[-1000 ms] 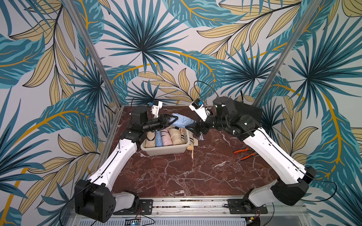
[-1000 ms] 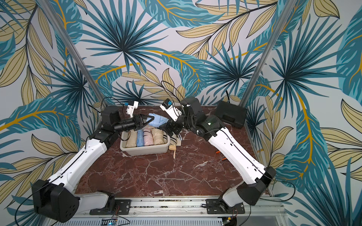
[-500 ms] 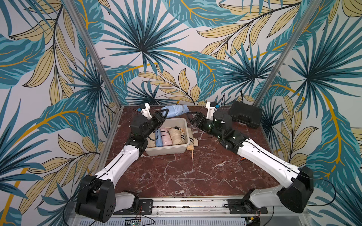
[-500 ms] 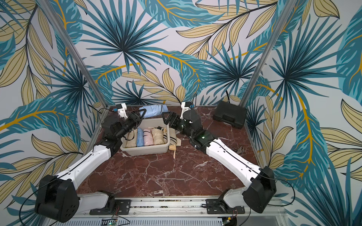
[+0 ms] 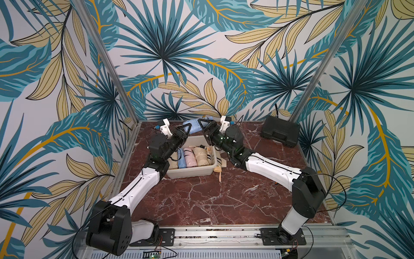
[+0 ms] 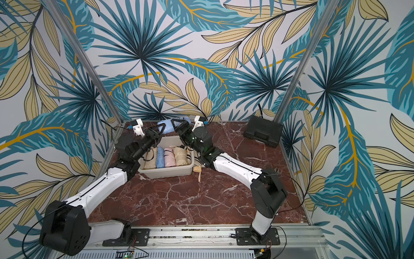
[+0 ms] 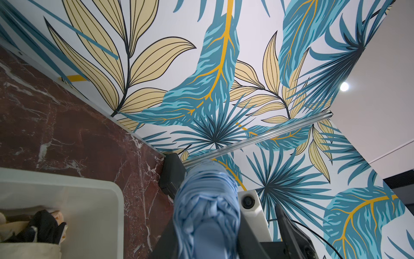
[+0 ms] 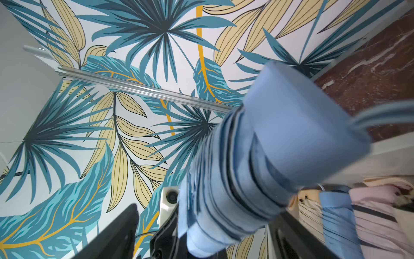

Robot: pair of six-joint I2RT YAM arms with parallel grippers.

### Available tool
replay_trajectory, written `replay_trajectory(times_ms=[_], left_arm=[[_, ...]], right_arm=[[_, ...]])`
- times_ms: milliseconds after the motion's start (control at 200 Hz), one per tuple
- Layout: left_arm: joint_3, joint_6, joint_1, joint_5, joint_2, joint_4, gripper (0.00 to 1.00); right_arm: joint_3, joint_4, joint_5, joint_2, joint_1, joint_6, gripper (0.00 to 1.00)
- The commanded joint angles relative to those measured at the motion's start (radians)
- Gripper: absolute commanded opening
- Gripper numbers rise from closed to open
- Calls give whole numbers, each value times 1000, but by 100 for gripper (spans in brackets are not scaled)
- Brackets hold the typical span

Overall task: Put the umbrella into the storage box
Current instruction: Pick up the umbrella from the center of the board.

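nearest is bare red marble table (image 5: 201, 201). past it stands the storage box (image 5: 190, 173), with a row of rolled umbrellas (image 5: 190, 157) in its near part, their long axes running near to far. the far strip of the box floor looks free. beyond the box's far rim, close to the back wall, is the light blue umbrella (image 5: 194, 127), not yet in the box. its long axis runs side to side, roughly along that rim and across the packed row. the left claw (image 5: 184, 131) is pressed together on the fabric end, which fills the low middle of the left wrist view. the right claw (image 5: 205, 125) sits toward the handle end with its jaws spread. the right wrist view shows a clear gap between one finger and the cloth, so it seems to straddle the umbrella rather than carry it. both arms reach the umbrella, but by my reading only the left one holds it, so the right arm would take it over and bring it to the box. laid crosswise, it may fit the free strip. it is hard to tell how high the umbrella hangs over the rim. the handle is blurred in the right wrist view. a striped bundle with a wooden handle (image 5: 219, 173) beside the box is partly hidden by the right arm. farthest back sits the black case (image 5: 280, 134).
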Motion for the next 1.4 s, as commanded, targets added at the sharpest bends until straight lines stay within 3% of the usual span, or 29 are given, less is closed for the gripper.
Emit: replay_trajectory(times_ms=[0, 195, 280, 431, 621, 761, 851, 921, 1002, 1047, 1142, 1242, 1392], left_arm=[[-6, -24, -4, 3, -56, 110, 4], [-43, -47, -4, -28, -80, 132, 7], [-53, -63, -3, -29, -81, 150, 7], [-62, -73, -3, -35, -86, 163, 8], [-79, -85, -4, -36, -95, 172, 13], [-109, -76, -4, -46, -131, 143, 33], [-137, -57, -4, -59, -173, 80, 46], [-154, -42, -5, -67, -208, 11, 60], [-170, -24, -4, -77, -254, -101, 85], [-178, -15, -4, -88, -284, -172, 91], [-193, 8, -2, -131, -354, -351, 98], [-199, 41, 6, -204, -431, -541, 99], [-148, 122, 79, -222, -495, -811, 99]], right_arm=[[45, 93, 45, 47, 13, 8, 84], [79, 118, 96, 82, 30, -12, 65], [93, 94, 90, 95, 33, -1, 65], [85, 26, 118, 92, 44, 20, 76], [123, 38, 97, 119, 47, 12, 58], [138, 27, 100, 117, 49, -22, 47], [146, 15, 107, 110, 49, -68, 34], [151, -4, 112, 102, 49, -105, 28], [156, -32, 123, 92, 48, -153, 24], [159, -48, 128, 85, 47, -189, 23], [169, -114, 136, 69, 45, -261, 22], [190, -220, 113, 65, 42, -316, 19], [313, -479, -50, 113, 42, -417, 19]])
